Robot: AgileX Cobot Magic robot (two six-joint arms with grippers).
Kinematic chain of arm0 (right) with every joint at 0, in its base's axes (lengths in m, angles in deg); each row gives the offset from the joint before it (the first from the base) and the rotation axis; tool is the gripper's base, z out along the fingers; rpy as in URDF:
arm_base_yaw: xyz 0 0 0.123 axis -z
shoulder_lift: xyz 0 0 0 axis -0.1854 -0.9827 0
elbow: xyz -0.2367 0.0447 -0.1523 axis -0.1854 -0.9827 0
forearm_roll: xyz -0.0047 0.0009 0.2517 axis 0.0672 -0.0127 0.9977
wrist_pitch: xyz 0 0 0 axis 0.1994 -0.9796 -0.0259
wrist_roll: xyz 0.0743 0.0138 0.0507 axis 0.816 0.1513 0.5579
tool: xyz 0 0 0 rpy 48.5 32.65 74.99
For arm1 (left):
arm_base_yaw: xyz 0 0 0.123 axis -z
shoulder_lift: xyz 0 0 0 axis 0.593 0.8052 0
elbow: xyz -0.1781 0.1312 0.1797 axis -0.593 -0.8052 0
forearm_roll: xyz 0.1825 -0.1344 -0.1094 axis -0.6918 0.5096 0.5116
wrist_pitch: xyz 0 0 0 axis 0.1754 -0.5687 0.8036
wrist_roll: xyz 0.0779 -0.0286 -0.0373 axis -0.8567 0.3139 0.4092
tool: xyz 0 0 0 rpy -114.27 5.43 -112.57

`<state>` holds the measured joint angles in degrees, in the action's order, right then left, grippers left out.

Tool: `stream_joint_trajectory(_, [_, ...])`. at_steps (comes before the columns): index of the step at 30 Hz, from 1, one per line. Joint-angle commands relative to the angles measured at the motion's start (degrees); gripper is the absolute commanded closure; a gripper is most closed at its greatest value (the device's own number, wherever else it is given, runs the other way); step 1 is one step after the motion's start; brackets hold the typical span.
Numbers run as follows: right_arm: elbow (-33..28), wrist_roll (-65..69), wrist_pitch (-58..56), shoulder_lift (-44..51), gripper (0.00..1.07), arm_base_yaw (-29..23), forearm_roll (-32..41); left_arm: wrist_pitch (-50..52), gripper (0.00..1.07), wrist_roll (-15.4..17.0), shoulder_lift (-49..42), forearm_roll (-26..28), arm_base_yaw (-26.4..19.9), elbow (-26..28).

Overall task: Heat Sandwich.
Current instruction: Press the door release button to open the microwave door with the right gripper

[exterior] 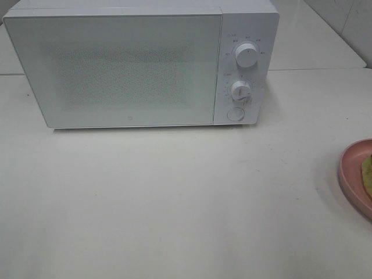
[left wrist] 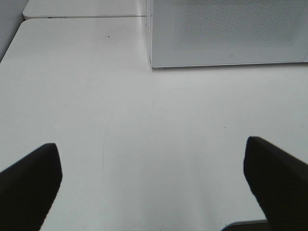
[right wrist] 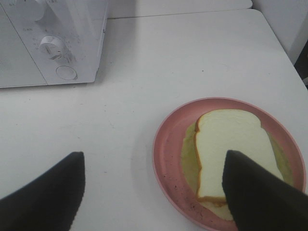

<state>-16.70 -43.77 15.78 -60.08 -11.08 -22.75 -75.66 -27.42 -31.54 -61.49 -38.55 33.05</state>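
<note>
Both released and empty, the right fingers [right wrist: 255,192] hover over the sandwich [right wrist: 226,144] on its pink plate [right wrist: 166,144]; the left fingers [left wrist: 29,178] face the shut microwave [left wrist: 226,33], which likely needs opening first.

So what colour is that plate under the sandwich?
The plate is pink, clearest in the right wrist view.

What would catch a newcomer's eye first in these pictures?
The big white microwave, door shut, fills the back of the table. Off at the table's right edge sits a pink plate holding the sandwich, almost cut out of the high view. The right arm's fingers hang open close by it.
</note>
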Motion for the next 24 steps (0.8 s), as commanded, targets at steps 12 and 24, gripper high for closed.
stream_joint_trajectory(12, [-6.4,-0.9,18.7,-7.3,0.31,0.4,0.0,0.5,0.10,0.0,-1.5,0.2,0.0,-0.3])
stream_joint_trajectory(24, [-7.0,-0.9,30.4,-16.3,0.31,0.4,0.0,0.5,0.10,0.0,-1.5,0.2,0.0,-0.3])
